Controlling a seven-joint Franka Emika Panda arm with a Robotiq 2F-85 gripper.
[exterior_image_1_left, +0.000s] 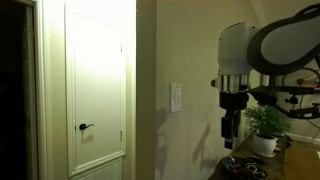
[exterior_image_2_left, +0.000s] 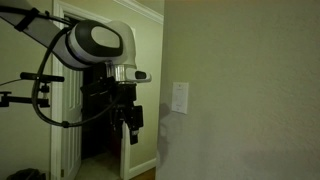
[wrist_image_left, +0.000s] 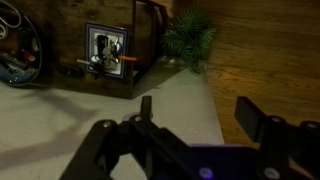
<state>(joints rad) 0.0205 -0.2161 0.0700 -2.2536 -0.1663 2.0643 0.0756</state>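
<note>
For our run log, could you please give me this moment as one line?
gripper: open, nothing held | nearest: wall switch, apart, gripper hangs below its level | nearby: potted plant

Dim, warm light leaves every view grainy and soft, a faint shadow falling on the wall (exterior_image_2_left: 240, 80).

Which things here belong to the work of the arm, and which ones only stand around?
In the work:
- gripper, jaws apart, close to the wall
- light switch, the thing nearest to it

Standing around:
- potted plant
- door
- dark box
</note>
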